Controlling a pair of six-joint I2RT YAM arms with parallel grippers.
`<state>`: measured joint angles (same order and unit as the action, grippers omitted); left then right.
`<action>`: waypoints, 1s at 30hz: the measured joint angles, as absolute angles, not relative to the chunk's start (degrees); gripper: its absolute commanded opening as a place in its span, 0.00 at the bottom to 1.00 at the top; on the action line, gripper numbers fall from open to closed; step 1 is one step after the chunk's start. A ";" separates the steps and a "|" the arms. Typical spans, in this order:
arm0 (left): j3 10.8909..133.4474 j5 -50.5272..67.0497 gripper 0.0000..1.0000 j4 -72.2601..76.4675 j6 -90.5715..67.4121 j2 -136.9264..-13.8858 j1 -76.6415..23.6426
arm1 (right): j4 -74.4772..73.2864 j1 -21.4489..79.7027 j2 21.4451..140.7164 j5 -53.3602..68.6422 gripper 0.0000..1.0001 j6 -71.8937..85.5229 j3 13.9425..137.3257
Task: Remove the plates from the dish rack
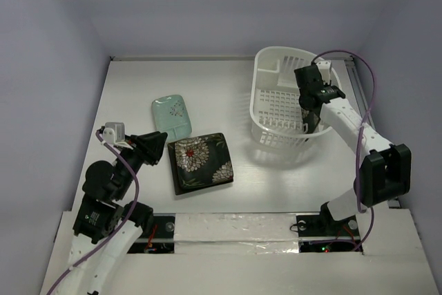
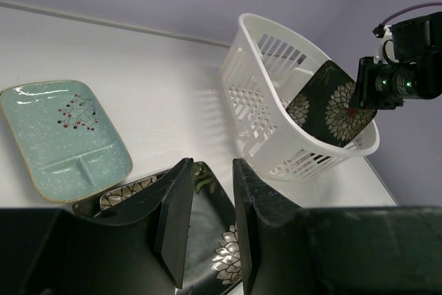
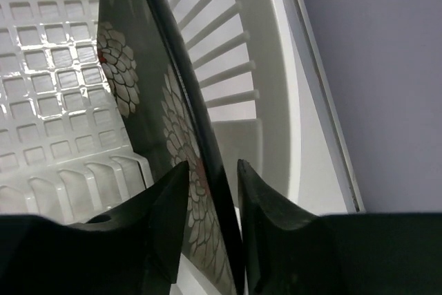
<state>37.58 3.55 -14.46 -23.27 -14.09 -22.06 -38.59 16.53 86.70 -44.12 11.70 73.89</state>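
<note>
Right gripper (image 3: 212, 167) was clamped on the flowered plate (image 2: 330, 105) in the dish rack (image 1: 276, 98) near the right edge; it needed lifting straight up and out

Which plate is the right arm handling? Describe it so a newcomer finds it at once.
Start at the white dish rack on the right of the table. Inside it a black plate with white-and-red flowers stands tilted on edge, its rim pinched by the right gripper. Its twin lies flat beside the mint-green plate; this one alone is in the rack.
</note>
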 measured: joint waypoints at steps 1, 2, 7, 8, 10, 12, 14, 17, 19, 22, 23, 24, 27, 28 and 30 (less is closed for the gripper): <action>37.58 3.53 0.26 -14.46 -23.27 -14.02 -22.06 | -38.70 16.51 86.94 -44.23 0.27 11.29 73.91; 37.58 3.53 0.26 -14.44 -23.27 -13.98 -22.06 | -38.98 16.51 87.02 -44.18 0.25 11.31 73.97; 37.58 3.36 0.26 -14.46 -23.29 -13.89 -22.06 | -39.51 16.69 87.00 -43.42 0.11 10.22 74.24; 37.58 3.36 0.26 -14.44 -23.27 -13.82 -22.06 | -39.59 16.71 87.00 -43.38 0.08 10.20 74.24; 37.58 3.36 0.26 -14.46 -23.29 -13.67 -22.06 | -39.35 16.69 87.00 -43.70 0.03 10.26 74.24; 37.58 3.36 0.26 -14.44 -23.29 -13.61 -22.06 | -39.44 16.56 87.00 -44.18 0.00 10.26 74.24; 37.58 3.36 0.26 -14.46 -23.31 -13.61 -22.06 | -39.38 16.51 87.00 -44.36 0.00 10.17 74.19; 37.58 3.33 0.26 -14.46 -23.38 -13.61 -22.06 | -38.85 16.58 86.54 -44.42 0.00 9.23 73.91; 37.58 3.36 0.26 -14.46 -23.40 -13.61 -22.06 | -37.93 16.62 85.30 -44.60 0.00 8.16 72.69; 37.58 3.36 0.26 -14.44 -23.40 -13.61 -22.06 | -37.80 17.28 83.31 -45.71 0.00 6.13 71.77; 37.58 3.36 0.26 -14.44 -23.40 -13.61 -22.06 | -37.71 17.45 82.56 -46.35 0.00 5.48 71.57; 37.58 3.36 0.26 -14.44 -23.40 -13.61 -22.06 | -37.41 17.72 81.82 -46.87 0.00 4.78 71.37; 37.58 3.36 0.26 -14.46 -23.42 -13.63 -22.06 | -36.18 18.31 79.35 -48.34 0.00 3.22 71.16; 37.58 3.36 0.26 -14.44 -23.42 -13.63 -22.06 | -35.57 18.48 78.59 -48.71 0.00 2.90 71.13; 37.58 3.36 0.26 -14.46 -23.42 -13.63 -22.06 | -34.24 18.85 76.88 -49.41 0.00 2.37 70.98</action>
